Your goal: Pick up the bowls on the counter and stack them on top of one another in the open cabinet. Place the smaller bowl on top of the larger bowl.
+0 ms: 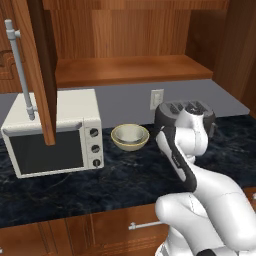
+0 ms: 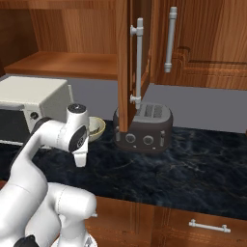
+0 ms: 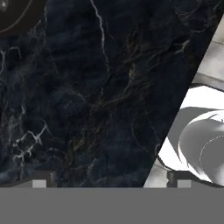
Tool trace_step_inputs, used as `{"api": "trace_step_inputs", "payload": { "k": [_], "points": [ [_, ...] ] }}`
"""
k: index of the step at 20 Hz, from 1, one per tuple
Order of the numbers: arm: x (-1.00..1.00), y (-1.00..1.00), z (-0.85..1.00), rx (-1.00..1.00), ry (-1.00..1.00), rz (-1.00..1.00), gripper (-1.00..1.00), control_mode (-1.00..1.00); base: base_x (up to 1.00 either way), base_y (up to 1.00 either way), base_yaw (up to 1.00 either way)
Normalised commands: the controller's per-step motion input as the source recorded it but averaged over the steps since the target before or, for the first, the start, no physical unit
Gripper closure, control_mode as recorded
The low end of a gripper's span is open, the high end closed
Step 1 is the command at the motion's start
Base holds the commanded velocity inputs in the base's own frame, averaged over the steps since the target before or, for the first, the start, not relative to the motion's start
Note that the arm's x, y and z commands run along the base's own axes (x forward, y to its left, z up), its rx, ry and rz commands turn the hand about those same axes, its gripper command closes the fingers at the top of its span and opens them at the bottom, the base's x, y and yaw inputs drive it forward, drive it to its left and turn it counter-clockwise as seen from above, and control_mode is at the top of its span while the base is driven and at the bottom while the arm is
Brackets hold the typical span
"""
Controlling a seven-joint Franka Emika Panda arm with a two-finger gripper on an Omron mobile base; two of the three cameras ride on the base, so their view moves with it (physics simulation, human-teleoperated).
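The larger bowl (image 1: 130, 137), yellowish-beige with a cream inside, stands on the dark marble counter (image 1: 100, 182) just right of the microwave; in the right base view the bowl (image 2: 98, 128) peeks out from behind my arm. The smaller bowl is nested inside the larger one. Above, the open cabinet shows its bare plank shelf (image 1: 130, 70), its door (image 1: 42, 75) swung out over the microwave. In the hand view my gripper (image 3: 109, 183) is open, looking down at bare counter (image 3: 96, 96) with nothing between the fingertips (image 3: 39, 183).
A white microwave (image 1: 55, 135) fills the counter's left. A dark toaster (image 2: 143, 128) sits at the back, right of the bowl and under the open door's (image 2: 126, 62) edge. Brown drawers (image 1: 115, 227) run below the counter front.
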Motion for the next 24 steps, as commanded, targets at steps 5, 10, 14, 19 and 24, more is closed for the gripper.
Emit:
{"api": "trace_step_inputs", "payload": {
  "k": [5, 10, 14, 19, 24],
  "points": [
    [0.5, 0.35, 0.02, 0.09, -0.15, 0.0, -1.0, -1.0, 0.0, 0.0, 0.0],
    [0.49, 0.31, 0.03, 0.02, -0.11, 0.0, -1.0, -1.0, 0.0, 0.0, 0.0],
    [0.53, 0.24, 0.0, 0.0, -0.08, 0.0, -1.0, -1.0, 0.0, 0.0, 0.0],
    [0.64, 0.06, 0.0, 0.01, -0.01, 0.0, -1.0, -1.0, 0.0, 0.0, 0.0],
    [0.65, -0.01, 0.0, 0.02, 0.0, 0.02, -1.0, -1.0, 0.0, 0.0, 0.0]
  ]
}}
